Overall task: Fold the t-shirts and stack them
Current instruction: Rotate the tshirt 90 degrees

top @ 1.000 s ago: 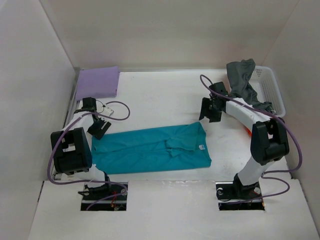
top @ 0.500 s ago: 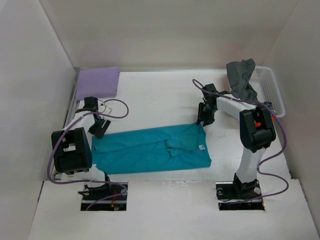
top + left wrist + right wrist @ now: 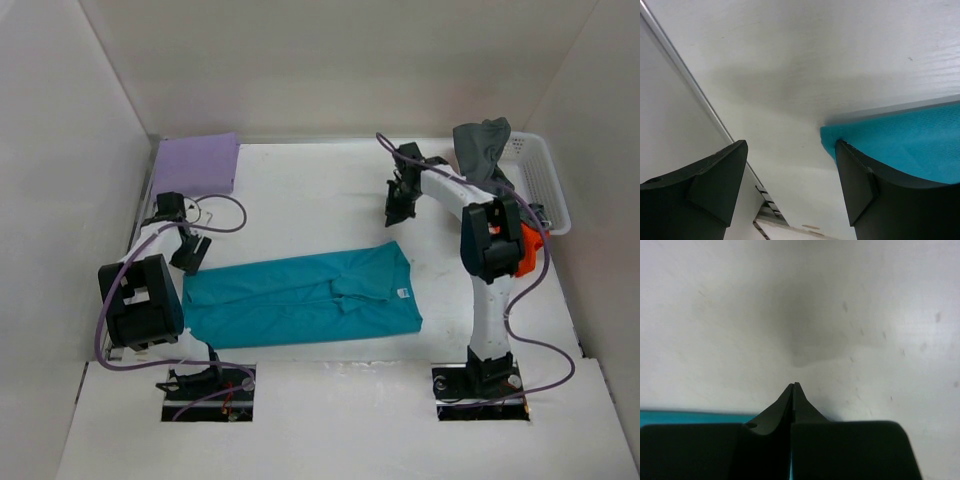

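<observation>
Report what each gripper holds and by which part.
Nothing is held. The left gripper is open beside a corner of the teal t-shirt; the right gripper is shut on nothing.

Teal t-shirt (image 3: 300, 300), lavender t-shirt (image 3: 195, 165), dark grey t-shirt (image 3: 482, 150), bit of bright orange t-shirt (image 3: 531, 246), white mesh basket (image 3: 548, 185), plain white table (image 3: 320, 190).

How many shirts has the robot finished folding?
One looks done: the lavender shirt lies folded, far left. The teal shirt is partly folded mid-table; the open left gripper hovers by its corner, the right gripper is shut on nothing. To do: the dark grey shirt on the basket and the orange shirt behind the right arm.
</observation>
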Controlling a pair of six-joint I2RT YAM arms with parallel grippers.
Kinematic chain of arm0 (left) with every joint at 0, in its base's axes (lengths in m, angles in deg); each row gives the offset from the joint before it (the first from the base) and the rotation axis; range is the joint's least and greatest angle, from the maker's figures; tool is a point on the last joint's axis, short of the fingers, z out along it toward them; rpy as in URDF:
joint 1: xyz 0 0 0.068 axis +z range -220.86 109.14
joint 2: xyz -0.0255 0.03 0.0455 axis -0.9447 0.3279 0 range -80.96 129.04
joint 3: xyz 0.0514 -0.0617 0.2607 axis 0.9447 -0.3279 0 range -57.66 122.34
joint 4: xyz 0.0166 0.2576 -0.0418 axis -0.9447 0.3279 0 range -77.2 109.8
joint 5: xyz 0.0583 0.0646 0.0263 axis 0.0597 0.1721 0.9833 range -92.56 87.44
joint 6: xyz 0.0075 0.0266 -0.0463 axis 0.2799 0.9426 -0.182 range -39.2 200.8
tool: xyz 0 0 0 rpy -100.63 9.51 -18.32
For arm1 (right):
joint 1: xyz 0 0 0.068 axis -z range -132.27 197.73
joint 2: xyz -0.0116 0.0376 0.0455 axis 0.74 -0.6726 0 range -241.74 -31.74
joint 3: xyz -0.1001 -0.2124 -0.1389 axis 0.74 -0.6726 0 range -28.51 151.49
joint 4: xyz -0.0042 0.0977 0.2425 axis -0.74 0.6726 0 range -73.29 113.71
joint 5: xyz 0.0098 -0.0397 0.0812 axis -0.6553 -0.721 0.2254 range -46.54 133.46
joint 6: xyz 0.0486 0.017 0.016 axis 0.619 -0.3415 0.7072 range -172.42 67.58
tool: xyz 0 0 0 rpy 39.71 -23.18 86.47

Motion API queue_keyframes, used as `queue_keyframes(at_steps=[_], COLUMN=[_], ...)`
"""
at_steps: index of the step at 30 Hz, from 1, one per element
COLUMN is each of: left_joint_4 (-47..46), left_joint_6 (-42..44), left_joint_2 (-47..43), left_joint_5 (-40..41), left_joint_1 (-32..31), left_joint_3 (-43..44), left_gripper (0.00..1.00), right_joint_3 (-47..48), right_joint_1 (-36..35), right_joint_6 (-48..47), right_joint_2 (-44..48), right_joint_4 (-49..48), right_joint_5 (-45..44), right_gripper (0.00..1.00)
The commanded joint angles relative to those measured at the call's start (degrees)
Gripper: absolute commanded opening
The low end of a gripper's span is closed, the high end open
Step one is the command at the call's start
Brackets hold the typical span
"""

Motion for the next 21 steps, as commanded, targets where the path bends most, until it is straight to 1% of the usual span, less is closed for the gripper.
queue_keyframes(at_steps=[1, 4, 6, 7, 8, 9, 11, 14, 16, 18, 21], left_joint_4=[0.6, 1.3, 2.1, 2.5, 2.7, 2.8, 2.8, 2.7, 3.2, 4.2, 5.2], left_joint_6=[-0.1, -0.1, -0.2, -0.1, -0.1, 0.2, 1.4, 3.8, 5.0, 6.4, 8.0], left_joint_2=[-2.5, -2.0, -1.5, -1.3, -1.3, -1.3, -1.5, -1.8, -1.9, -2.5, -2.5], left_joint_5=[1.0, 1.8, 2.6, 2.7, 2.8, 2.6, 1.8, -1.3, -4.1, -8.5, -11.9], left_joint_1=[0.5, 0.3, -0.2, -0.5, -0.8, -1.0, -1.1, -1.2, -1.4, -1.7, -1.8], left_joint_3=[3.6, 4.7, 5.7, 6.0, 6.2, 6.2, 5.7, 4.2, 3.7, 3.1, 3.0], left_gripper=[0.70, 0.70, 0.70, 0.70, 0.70, 0.70, 0.70, 0.70, 0.70, 0.70, 0.70], right_joint_3=[10.6, 21.0, 25.2, 24.6, 22.3, 18.7, 8.3, -8.2, -19.2, -26.8, -35.5], right_joint_1=[-0.4, -0.1, 0.7, 0.9, 1.2, 1.5, 1.6, 1.3, 0.5, -1.8, -4.9], right_joint_6=[-0.8, -1.6, -1.9, -1.9, -2.0, -2.1, -2.2, -0.8, 1.6, 4.9, 9.8], right_joint_2=[-4.0, -9.9, -11.4, -10.4, -8.3, -5.4, 2.9, 15.9, 24.1, 29.5, 35.8], right_joint_4=[2.6, 5.7, 7.7, 7.7, 7.1, 6.0, 2.8, -0.9, -1.9, -2.3, -2.5], right_joint_5=[0.4, 0.2, -0.4, -1.0, -2.2, -3.5, -5.8, -7.5, -7.6, -7.5, -7.4], right_gripper=[0.00, 0.01, 0.15, 0.26, 0.32, 0.36, 0.44, 0.48, 0.52, 0.57, 0.61])
